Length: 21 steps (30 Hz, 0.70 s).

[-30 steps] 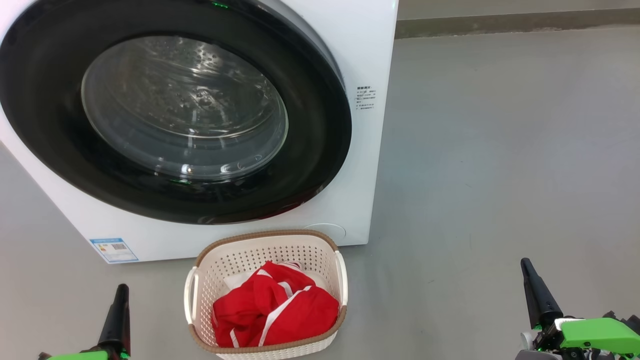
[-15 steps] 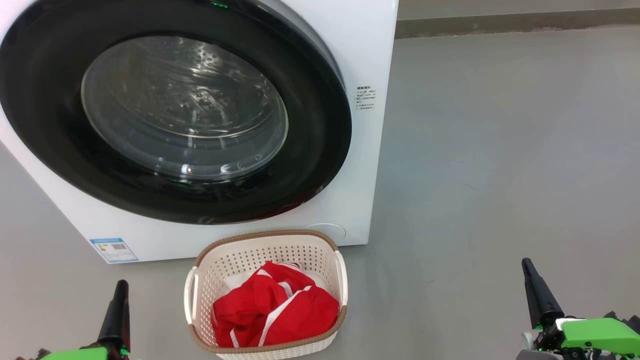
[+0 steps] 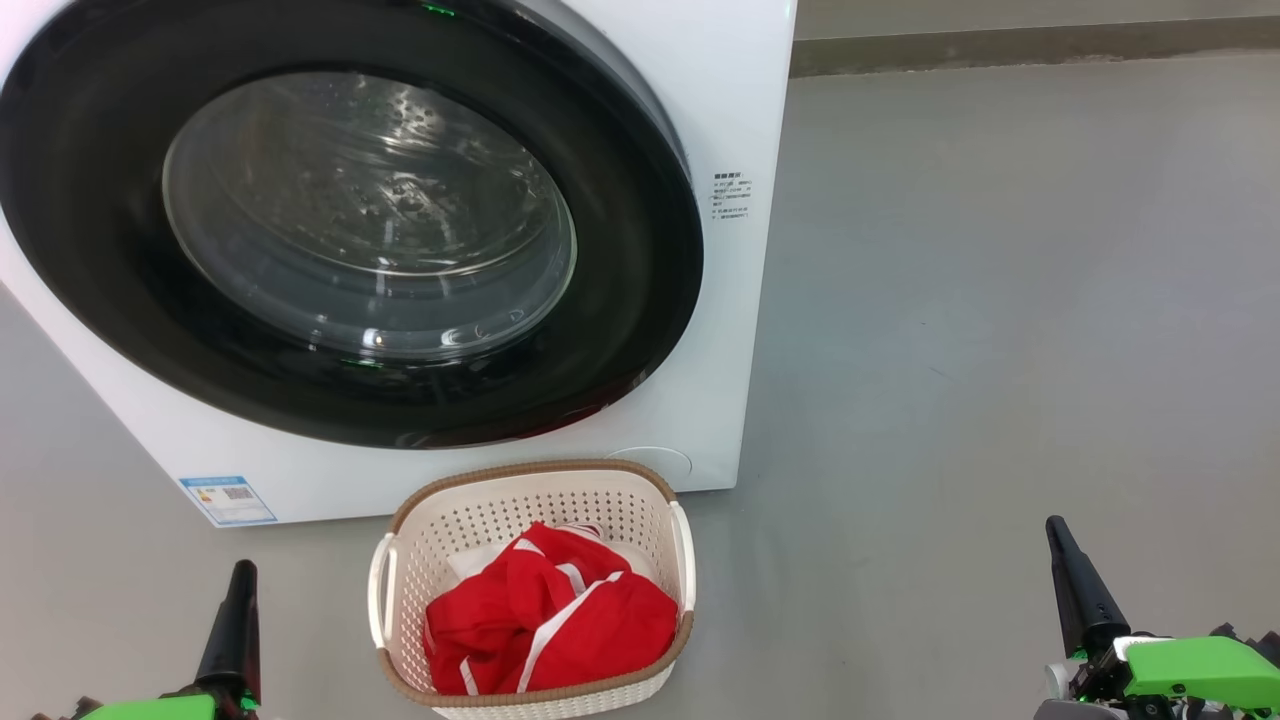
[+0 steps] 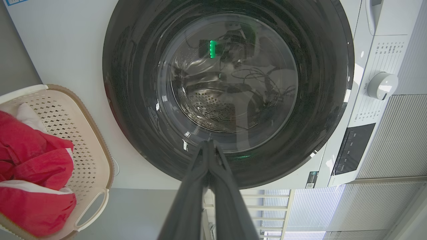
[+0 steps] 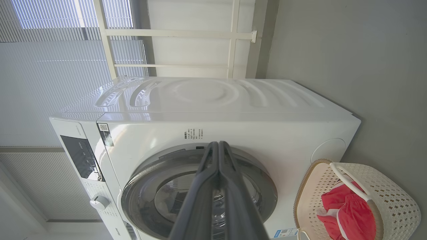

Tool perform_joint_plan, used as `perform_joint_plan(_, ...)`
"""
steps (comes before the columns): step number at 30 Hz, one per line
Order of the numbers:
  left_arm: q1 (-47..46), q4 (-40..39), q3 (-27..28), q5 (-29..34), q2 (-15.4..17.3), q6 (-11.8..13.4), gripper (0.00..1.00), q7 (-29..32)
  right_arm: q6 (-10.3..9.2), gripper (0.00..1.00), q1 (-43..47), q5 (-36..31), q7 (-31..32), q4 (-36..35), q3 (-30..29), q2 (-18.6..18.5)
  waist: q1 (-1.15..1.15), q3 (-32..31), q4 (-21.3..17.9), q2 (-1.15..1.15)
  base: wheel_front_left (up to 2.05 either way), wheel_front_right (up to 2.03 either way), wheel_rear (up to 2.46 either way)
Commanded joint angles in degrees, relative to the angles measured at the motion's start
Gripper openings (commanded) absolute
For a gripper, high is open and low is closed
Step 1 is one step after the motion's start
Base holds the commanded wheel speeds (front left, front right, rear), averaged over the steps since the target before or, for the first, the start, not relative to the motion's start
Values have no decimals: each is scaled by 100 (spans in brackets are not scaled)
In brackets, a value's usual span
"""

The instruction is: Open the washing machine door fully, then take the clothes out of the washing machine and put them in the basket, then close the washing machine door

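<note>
Red clothes (image 3: 550, 620) hide much of the basket (image 3: 530, 467) bottom; left claw (image 3: 241, 580) and right claw (image 3: 1056, 535), edge-cropped, are clenched empty.

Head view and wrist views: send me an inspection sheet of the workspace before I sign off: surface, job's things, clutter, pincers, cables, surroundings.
Surface: grey floor, smooth.
Job's things: washing machine door shut on the washing machine; clothes in the basket, which stands on the floor before the machine.
Clutter: nothing seen.
Pincers: left pincer and right pincer both shut, empty, raised, apart from the basket.
Cables: nothing seen on the floor.
Surroundings: wall base beyond the floor; slatted blinds behind the machine.
</note>
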Motion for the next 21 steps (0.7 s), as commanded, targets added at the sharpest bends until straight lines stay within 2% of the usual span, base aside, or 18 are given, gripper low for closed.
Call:
perform_joint_plan(1,-222,-111,188,-18,92,-20,0,43,-6,0,-233,10,28,-173,127,-4,0,0,0,0,0,0,0)
perform_joint_plan(21,-222,-111,187,-19,92,-20,0,42,-6,0,-234,2,36,-173,118,2,0,0,0,0,0,0,0)
